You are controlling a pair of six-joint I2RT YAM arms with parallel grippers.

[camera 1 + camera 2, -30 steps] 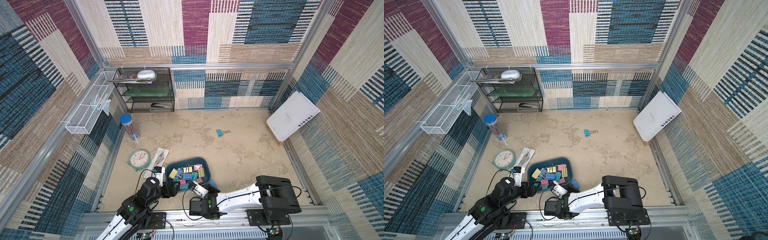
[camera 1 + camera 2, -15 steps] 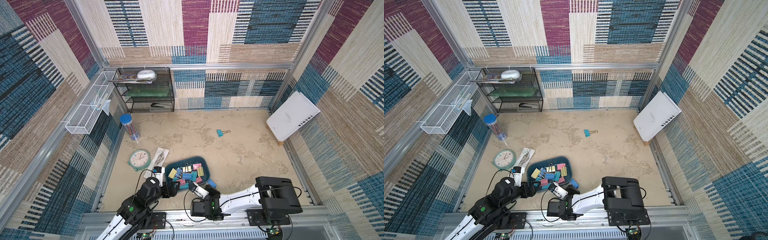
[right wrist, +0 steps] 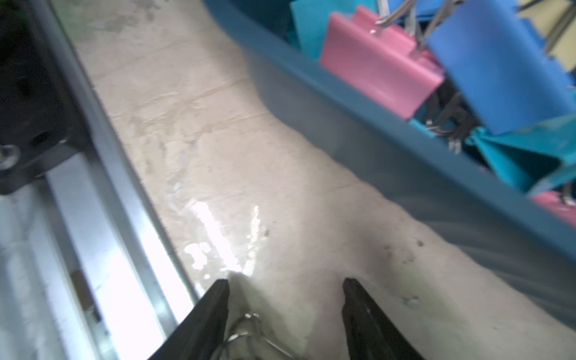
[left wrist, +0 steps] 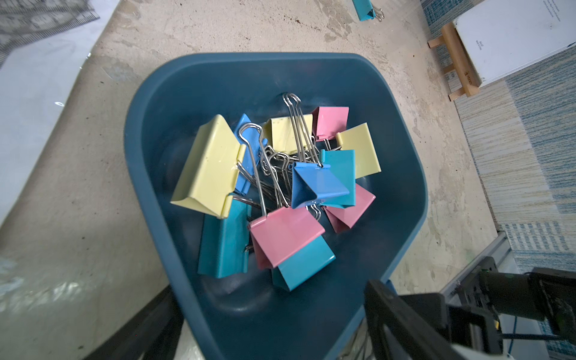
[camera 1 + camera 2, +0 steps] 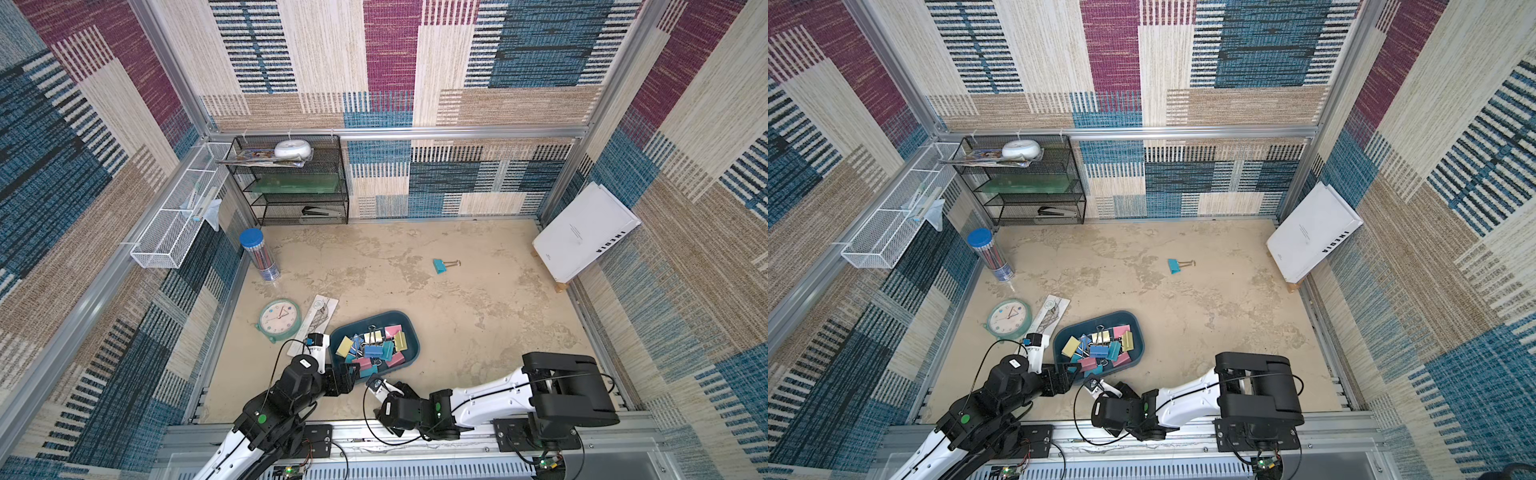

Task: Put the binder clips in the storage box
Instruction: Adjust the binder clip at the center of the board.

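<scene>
Honestly, the trouble I'd watch for sits at the front edge. The right claw hangs low over the bench between the box and the rail. Its jaws are well apart, and a silver wire handle lies in the gap between them. Nothing looks pinched; the clip's body is out of sight. If the claw shuts on that thin wire alone, the clip could swing or slip free and land outside the box, close against the rail, where it would be awkward to reach.

The clips already in the box are heaped with handles tangled, so another one dropped on top could snag or roll over the low wall.

One teal clip lies alone, well apart from the box toward the back of the bench. I judge that a long reach for either arm.

The left claw is spread wide, one finger on either side of the box's near corner and close to its walls. Whether they press on it, I cannot tell. A small shove there would shift the box.
</scene>
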